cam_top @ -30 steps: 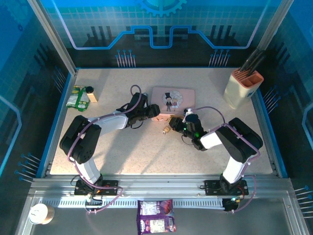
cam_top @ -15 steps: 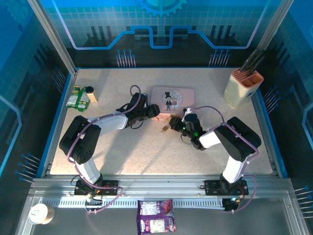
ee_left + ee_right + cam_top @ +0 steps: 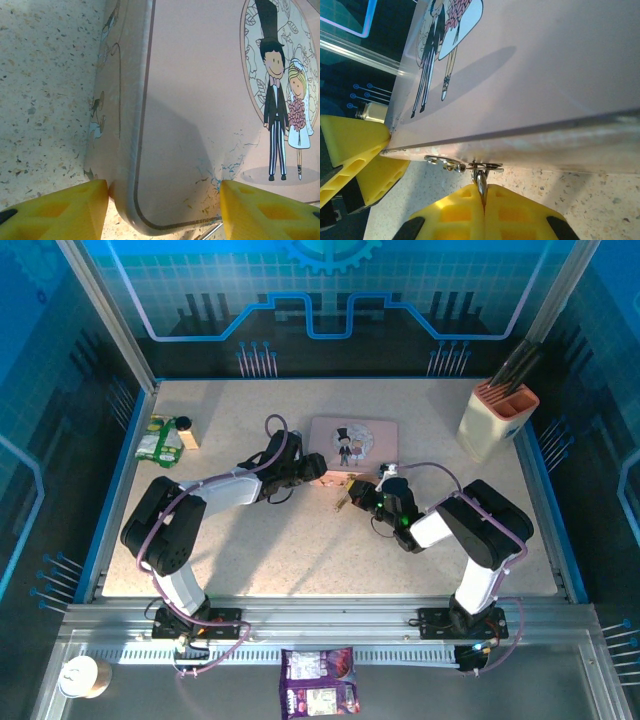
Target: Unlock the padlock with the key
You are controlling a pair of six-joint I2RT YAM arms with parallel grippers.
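Starting nearest the right wrist camera, the right gripper (image 3: 483,192) is clenched. Its two yellow fingers (image 3: 455,210) meet along a single seam with no gap. The padlock (image 3: 480,179) sits directly at that seam. Its silvery shackle emerges from between the fingertips and hooks upward into the metal clasp (image 3: 465,165) on the front wall of the pink box (image 3: 545,75). The padlock body is hidden by the fingers, so the grip appears to fall at the base of the shackle.

Legible writing: none.
- The purple packet (image 3: 320,685) on the near rail carries print too small to read.
- The box lid bears a cartoon bride and groom (image 3: 280,100) in an oval frame, without text.
- The green packet (image 3: 157,440) at the far left of the table (image 3: 300,550) is likewise unreadable.

The left gripper (image 3: 164,192) is holding the box. Its jaws stand apart, wide enough to take the rounded near-left corner of the box between them. One finger lies outside the side wall, and the other lies at the front edge.
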